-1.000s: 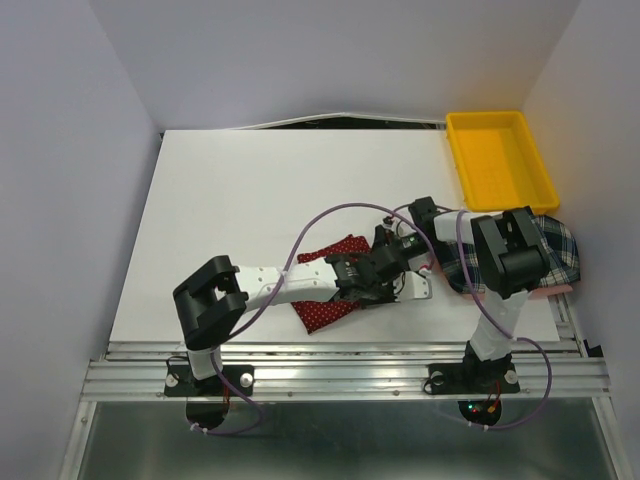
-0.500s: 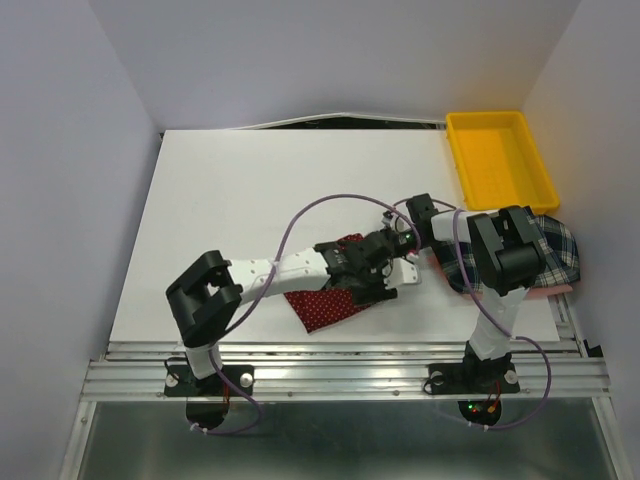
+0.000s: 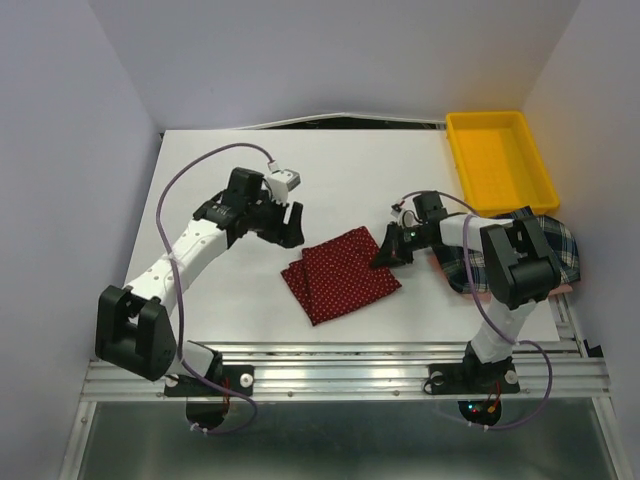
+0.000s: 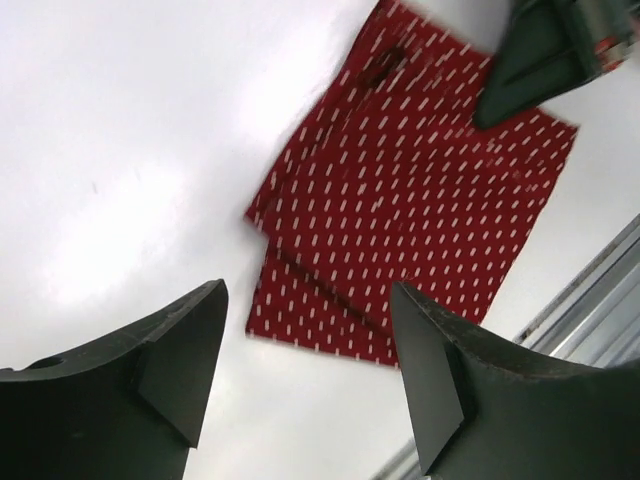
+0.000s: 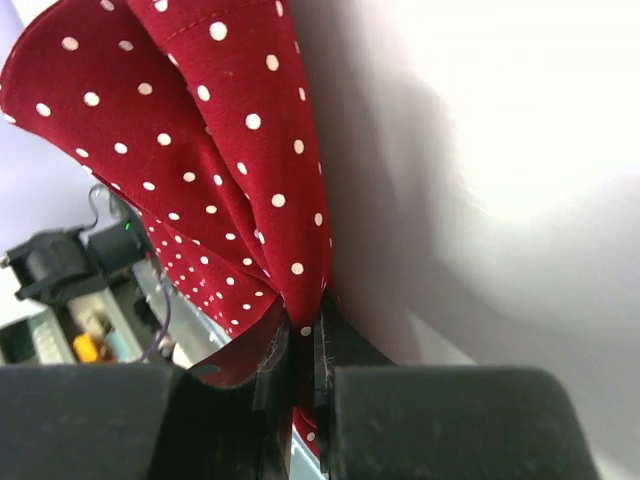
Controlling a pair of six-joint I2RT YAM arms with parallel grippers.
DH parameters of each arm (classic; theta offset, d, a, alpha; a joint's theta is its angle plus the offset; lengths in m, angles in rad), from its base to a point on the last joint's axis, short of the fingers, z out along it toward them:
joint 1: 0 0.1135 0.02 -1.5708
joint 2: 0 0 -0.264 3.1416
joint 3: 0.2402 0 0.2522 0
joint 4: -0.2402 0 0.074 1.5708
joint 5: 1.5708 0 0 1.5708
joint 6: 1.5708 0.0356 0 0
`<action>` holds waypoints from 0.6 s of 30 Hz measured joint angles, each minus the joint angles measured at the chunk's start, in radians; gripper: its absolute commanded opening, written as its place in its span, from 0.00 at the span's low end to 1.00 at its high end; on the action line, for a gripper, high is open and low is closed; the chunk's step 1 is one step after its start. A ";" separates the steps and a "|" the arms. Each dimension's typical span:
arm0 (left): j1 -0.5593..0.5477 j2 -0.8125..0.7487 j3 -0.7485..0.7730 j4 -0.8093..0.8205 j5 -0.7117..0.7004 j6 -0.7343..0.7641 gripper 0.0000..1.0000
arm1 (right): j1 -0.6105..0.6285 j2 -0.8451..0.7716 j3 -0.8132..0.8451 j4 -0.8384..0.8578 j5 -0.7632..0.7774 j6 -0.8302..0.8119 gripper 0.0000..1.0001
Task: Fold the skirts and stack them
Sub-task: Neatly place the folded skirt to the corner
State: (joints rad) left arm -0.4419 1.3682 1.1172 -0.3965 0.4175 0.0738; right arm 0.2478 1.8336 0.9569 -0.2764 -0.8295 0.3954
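The dark red dotted skirt (image 3: 340,272) lies folded near the table's front middle. In the left wrist view the red skirt (image 4: 420,180) is flat, with one layer's edge sticking out at its lower left. My right gripper (image 3: 389,252) is at its right corner. In the right wrist view that gripper (image 5: 303,335) is shut on a bunched fold of the red skirt (image 5: 200,150). My left gripper (image 3: 283,224) hovers open, up and left of the skirt, with nothing between its fingers (image 4: 170,350). The plaid skirt (image 3: 558,250) lies crumpled at the right edge, partly hidden by the right arm.
A yellow plastic tray (image 3: 500,160) stands at the back right corner. White walls close in the table on the left, back and right. The metal rail (image 3: 340,370) with both arm bases runs along the near edge.
My left arm has swung away from the red skirt to the upper left and its jaws have opened. My right gripper has shut on the skirt's right corner.
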 measured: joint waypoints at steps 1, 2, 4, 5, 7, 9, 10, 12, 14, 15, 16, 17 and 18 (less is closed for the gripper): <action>0.048 0.008 -0.044 -0.008 0.029 -0.031 0.82 | -0.006 -0.012 -0.004 0.003 0.014 0.001 0.01; 0.081 0.014 -0.083 -0.006 0.055 -0.060 0.84 | -0.014 -0.022 -0.007 0.003 0.027 0.003 0.01; 0.140 0.020 -0.169 -0.002 0.102 -0.123 0.86 | -0.029 -0.033 -0.010 0.004 0.060 0.006 0.01; 0.156 0.021 -0.205 -0.001 0.120 -0.154 0.86 | -0.033 -0.034 -0.010 0.005 0.074 0.006 0.01; 0.179 0.027 -0.279 -0.003 0.164 -0.220 0.87 | -0.038 -0.034 -0.011 0.006 0.093 0.006 0.01; 0.180 0.027 -0.336 0.021 0.212 -0.292 0.87 | -0.039 -0.034 -0.012 0.006 0.106 0.006 0.01; 0.179 0.031 -0.357 0.033 0.227 -0.322 0.88 | -0.039 -0.034 -0.012 0.006 0.111 0.006 0.01; 0.174 0.045 -0.372 0.057 0.243 -0.368 0.96 | -0.039 -0.034 -0.012 0.005 0.116 0.004 0.01; 0.167 0.074 -0.372 0.095 0.240 -0.418 0.96 | -0.039 -0.034 -0.012 0.005 0.117 0.002 0.01; 0.164 0.087 -0.370 0.111 0.232 -0.446 0.98 | -0.039 -0.034 -0.012 0.004 0.117 0.000 0.01; 0.159 0.103 -0.370 0.124 0.220 -0.469 0.98 | -0.039 -0.034 -0.012 0.004 0.117 -0.002 0.01; 0.156 0.119 -0.370 0.134 0.204 -0.488 0.98 | -0.039 -0.034 -0.012 0.004 0.117 -0.005 0.01; 0.153 0.135 -0.370 0.142 0.190 -0.507 0.98 | -0.039 -0.034 -0.012 0.004 0.117 -0.007 0.01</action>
State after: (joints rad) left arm -0.2893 1.5032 0.7471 -0.2546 0.6071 -0.4328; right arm 0.2089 1.8000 0.9451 -0.2722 -0.7128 0.3885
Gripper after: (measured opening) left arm 0.975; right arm 0.121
